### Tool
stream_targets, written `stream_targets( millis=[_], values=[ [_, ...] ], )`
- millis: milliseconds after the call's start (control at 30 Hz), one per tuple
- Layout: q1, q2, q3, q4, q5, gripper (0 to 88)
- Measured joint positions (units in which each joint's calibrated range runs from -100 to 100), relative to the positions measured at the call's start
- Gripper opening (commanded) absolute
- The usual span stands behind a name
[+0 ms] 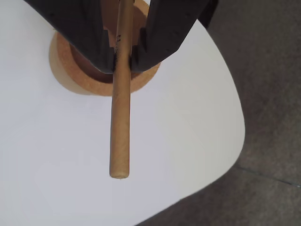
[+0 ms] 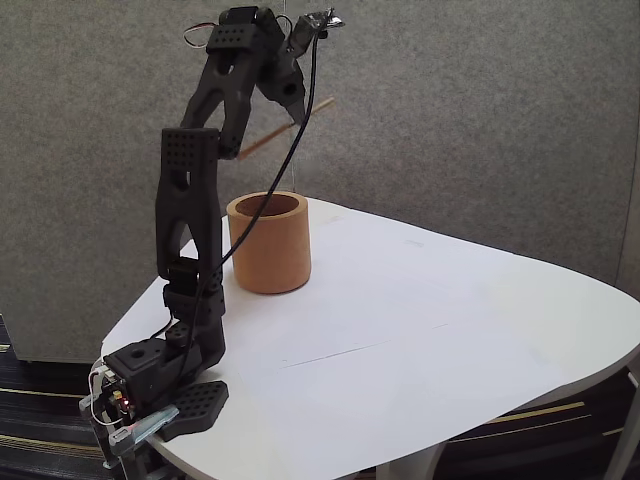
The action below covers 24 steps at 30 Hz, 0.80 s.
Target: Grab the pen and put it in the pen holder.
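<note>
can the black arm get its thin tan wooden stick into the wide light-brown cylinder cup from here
Probably yes: the gripper holds the pen high above the pen holder, whose mouth looks open.

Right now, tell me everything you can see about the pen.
The pen is a thin, straight, tan stick that looks like wood or kraft paper, with a blunt rounded end. The black gripper is shut on it partway along, holding it in the air. In the fixed view it slants, one end sticking up to the right of the fingers, the other down to the left. It hangs above the pen holder, touching neither it nor the white table.
</note>
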Motion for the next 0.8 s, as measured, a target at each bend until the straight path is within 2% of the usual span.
stream_targets(
  millis=[267,433,800],
  values=[
    [0.0,-3.39,13.9,-10.76,0.88,0.5],
    [0.0,-8.89,19.77,-12.71,1.81,0.5],
    [-0.07,-25.32,44.95,-18.31,5.03,0.5]
  ],
)
